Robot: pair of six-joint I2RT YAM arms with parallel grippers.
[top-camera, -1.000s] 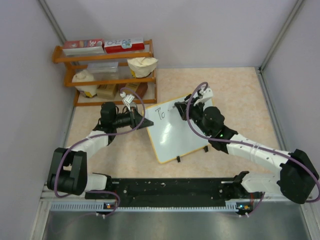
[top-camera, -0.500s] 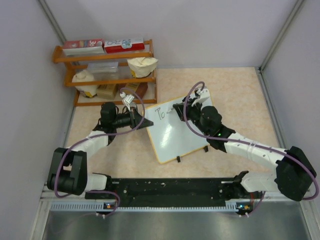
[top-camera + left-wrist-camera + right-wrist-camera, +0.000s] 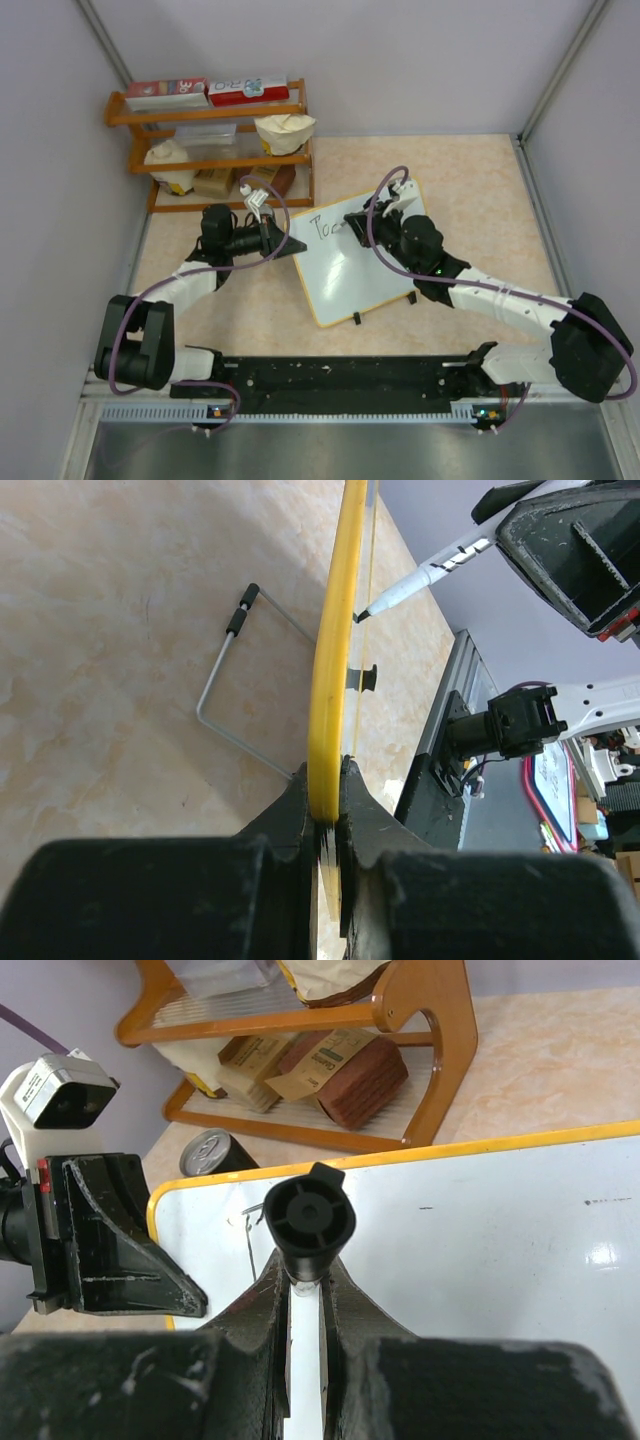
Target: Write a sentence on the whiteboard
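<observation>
The whiteboard (image 3: 350, 275), white with a yellow frame, stands tilted on the table. Only the first black letters of the sentence (image 3: 322, 227) show near its top left. My left gripper (image 3: 291, 244) is shut on the board's left edge. In the left wrist view the jaws (image 3: 328, 780) pinch the yellow frame (image 3: 336, 650) edge-on. My right gripper (image 3: 364, 222) is shut on a white marker with a black end (image 3: 308, 1222). The marker's tip (image 3: 363, 612) is at the board's face. The board (image 3: 490, 1240) fills only part of the right wrist view.
A wooden shelf (image 3: 215, 150) with boxes and bags stands at the back left, close to the board's top corner. A can (image 3: 208, 1150) lies by the shelf. A wire stand (image 3: 235, 680) props the board from behind. Black clip feet (image 3: 356, 318) hold its lower edge.
The right gripper has shifted the marker a little along the board's top line. The writing has grown from "To" by one more stroke. The left arm has not moved.
</observation>
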